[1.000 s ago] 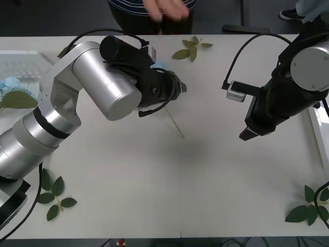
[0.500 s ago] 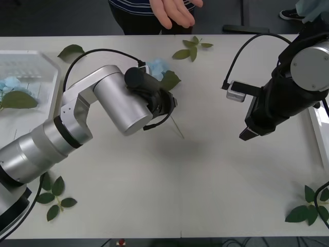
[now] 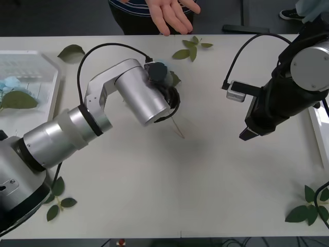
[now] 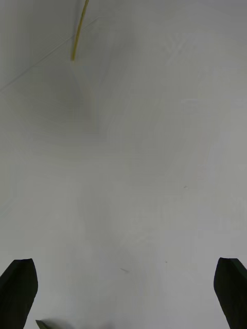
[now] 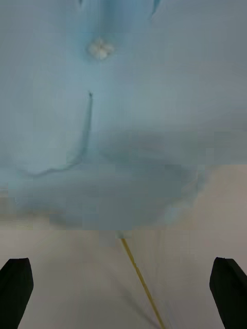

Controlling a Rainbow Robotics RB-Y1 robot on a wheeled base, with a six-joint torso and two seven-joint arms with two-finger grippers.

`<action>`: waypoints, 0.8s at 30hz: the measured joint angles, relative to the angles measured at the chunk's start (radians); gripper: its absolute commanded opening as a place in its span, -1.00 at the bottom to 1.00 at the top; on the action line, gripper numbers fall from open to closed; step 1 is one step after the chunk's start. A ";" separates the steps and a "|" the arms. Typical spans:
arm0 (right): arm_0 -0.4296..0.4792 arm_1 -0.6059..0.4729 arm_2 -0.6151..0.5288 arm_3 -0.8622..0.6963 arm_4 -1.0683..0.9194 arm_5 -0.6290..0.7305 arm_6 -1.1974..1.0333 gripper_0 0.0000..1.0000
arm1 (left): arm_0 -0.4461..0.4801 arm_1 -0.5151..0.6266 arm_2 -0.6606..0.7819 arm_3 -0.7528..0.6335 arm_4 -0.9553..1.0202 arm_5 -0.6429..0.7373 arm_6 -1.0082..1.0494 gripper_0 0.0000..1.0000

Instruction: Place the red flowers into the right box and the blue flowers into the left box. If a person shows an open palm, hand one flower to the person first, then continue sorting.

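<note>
Blue flowers: one pale-blue bloom (image 3: 159, 67) sits at the left arm's wrist near the table's (image 3: 205, 180) far middle, with one green leaf (image 3: 173, 80) beside it and one thin yellowish stem (image 3: 177, 128) trailing onto the table toward the near side. Left wrist view has the blue petals (image 5: 118, 103) right up against the camera, stem (image 5: 139, 277) running between the fingertips. Left gripper (image 5: 121, 285) fingers are wide apart, one dark tip at each corner, not touching the stem. More blue flowers (image 3: 11, 85) with one big leaf lie in the left box (image 3: 51, 72) at the table's left edge; count unclear. One open palm (image 3: 172, 14) of the person (image 3: 128, 4) reaches over the far edge, apart from the bloom. Right gripper (image 4: 123, 293) hangs over bare table on the right side, fingers wide, holding nothing. Right box (image 3: 317, 135): one strip of rim at the right edge. Four loose leaf sprigs (image 3: 191, 49) lie about the table.
</note>
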 measured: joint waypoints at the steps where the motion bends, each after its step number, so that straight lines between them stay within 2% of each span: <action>1: 0.000 0.000 0.000 0.000 0.000 0.000 0.000 1.00 | -0.008 -0.004 -0.009 0.018 -0.001 -0.003 0.001 1.00; 14: 0.000 0.000 0.000 0.000 0.000 0.000 0.000 1.00 | -0.064 -0.094 -0.062 0.266 -0.003 -0.097 0.050 1.00; 24: 0.000 0.000 0.000 0.000 0.000 0.000 0.000 1.00 | -0.064 -0.133 -0.062 0.295 -0.014 -0.080 0.081 1.00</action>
